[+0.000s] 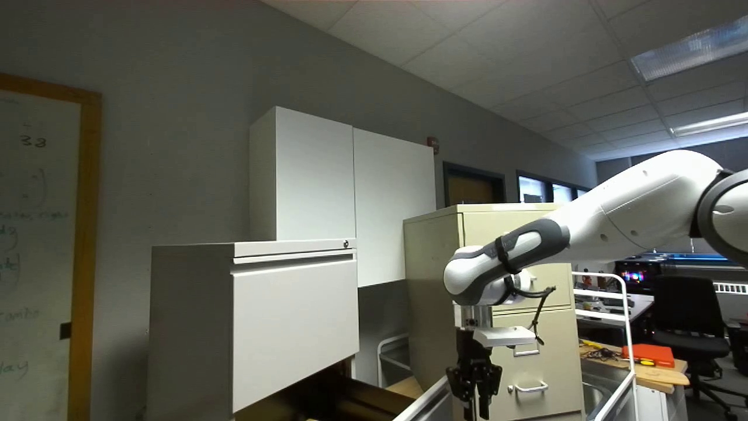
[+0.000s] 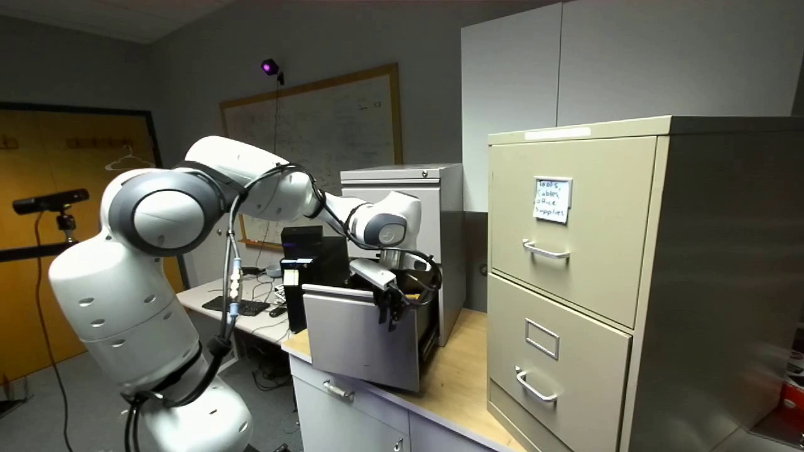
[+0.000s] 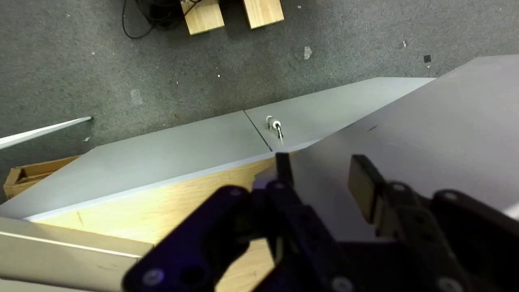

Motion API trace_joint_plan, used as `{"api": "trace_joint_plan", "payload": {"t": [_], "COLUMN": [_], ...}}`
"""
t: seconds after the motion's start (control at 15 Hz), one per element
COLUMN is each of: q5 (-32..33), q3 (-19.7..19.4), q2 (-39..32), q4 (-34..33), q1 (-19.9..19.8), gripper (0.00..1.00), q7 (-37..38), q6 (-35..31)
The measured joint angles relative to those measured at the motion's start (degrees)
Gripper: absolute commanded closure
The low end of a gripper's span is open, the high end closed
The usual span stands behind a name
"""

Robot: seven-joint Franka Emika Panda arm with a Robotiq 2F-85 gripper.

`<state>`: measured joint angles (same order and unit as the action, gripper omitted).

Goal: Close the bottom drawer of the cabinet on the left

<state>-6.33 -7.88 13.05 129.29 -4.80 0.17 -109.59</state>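
We are poising the gripper point(image 2: 387, 321) in front of the bottom drawer point(image 2: 358, 342), near its right end, the fingers point(image 3: 361, 192) standing partly apart and clasping nothing. The drawer is jutting open from the near side of the cabinet point(image 1: 274, 333) on the left.

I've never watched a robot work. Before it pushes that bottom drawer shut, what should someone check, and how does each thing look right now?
1. Bottom drawer pulled out, so there is something to push: ok.
2. Upper drawer shut: ok.
3. Gripper on the outer side of the bottom drawer's front: ok.
4. Gripper touching that front: cannot tell.
5. Wrist cable clear of the drawer: cannot tell; it overlaps the drawer's side in an exterior view.
6. Nothing inside sticking up enough to catch: cannot tell; the inside is mostly hidden.
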Motion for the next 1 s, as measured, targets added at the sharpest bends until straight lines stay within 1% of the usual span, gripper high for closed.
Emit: {"api": "trace_joint_plan", "payload": {"t": [0.07, 0.13, 0.2, 0.6, 1.0], "q5": [-0.1, -0.3, -0.8, -6.71, -6.91], "q3": [0.09, 0.2, 0.33, 1.6, 4.32], "q2": [-0.7, -1.23, -1.62, -3.13, -3.92], "q4": [-0.09, -0.23, -0.45, -4.02, -7.68], "q1": [0.01, 0.02, 0.04, 0.82, 2.14], "gripper": [0.95, 0.99, 1.0, 0.99, 0.99], "q7": [0.05, 0.12, 0.15, 0.76, 4.29], "q6": [-0.23, -0.43, -0.58, -1.9, -3.23]}}
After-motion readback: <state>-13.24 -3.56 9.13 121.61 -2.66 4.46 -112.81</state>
